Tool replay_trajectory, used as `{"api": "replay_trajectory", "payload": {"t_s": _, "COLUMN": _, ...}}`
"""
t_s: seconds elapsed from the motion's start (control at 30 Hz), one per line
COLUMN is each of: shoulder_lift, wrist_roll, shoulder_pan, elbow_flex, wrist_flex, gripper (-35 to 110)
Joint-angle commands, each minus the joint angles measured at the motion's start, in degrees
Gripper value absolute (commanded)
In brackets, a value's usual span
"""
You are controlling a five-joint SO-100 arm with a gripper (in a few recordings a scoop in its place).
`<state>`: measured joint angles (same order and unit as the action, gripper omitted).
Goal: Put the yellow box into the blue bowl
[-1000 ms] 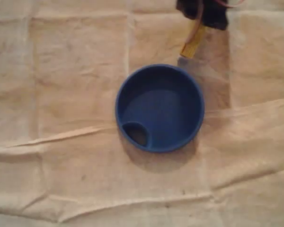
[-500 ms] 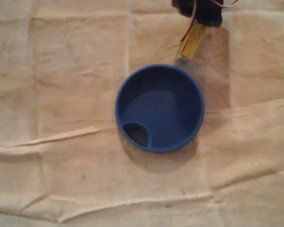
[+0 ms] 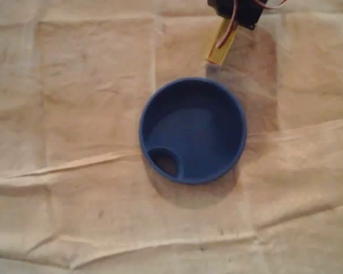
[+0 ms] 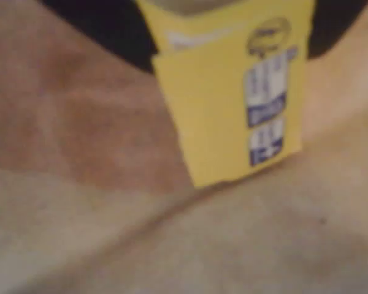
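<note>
One yellow box (image 3: 220,45): it hangs from the tool near the top edge of the overhead view and slants down and to the left. Its free end points toward the blue bowl but lies outside the rim, close to it and not touching.
Tool (image 3: 231,20): it is closed on the upper end of the yellow box (the dark body hides most of the fingers, so the grip is read from how the box hangs).
Red wire (image 3: 226,33): it runs down from the tool and crosses the box's upper part.
Wrist view: the yellow box (image 4: 230,104) takes the upper middle, with a strip of blurred blue print down its right side. Its lower edge is over the cloth (image 4: 172,245), and dark parts of the tool show at the top on either side.
Blue bowl (image 3: 237,134): it is round and sits upright in the middle of the overhead view, below the box.
Inner pocket (image 3: 166,162): a small round compartment against the bowl's lower-left wall.
Cloth (image 3: 74,103): beige and creased, it covers the desk, with long fold ridges across the lower half. A darker shadow lies to the right of the box and bowl.
</note>
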<state>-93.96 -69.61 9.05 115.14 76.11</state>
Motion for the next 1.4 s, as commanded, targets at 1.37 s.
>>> {"api": "replay_trajectory", "payload": {"t_s": 1.37, "shoulder_lift": 3.7, "wrist_roll": 20.3, "shoulder_pan": 0.2, "elbow_flex": -46.2, "wrist_flex": 12.2, "gripper": 0}}
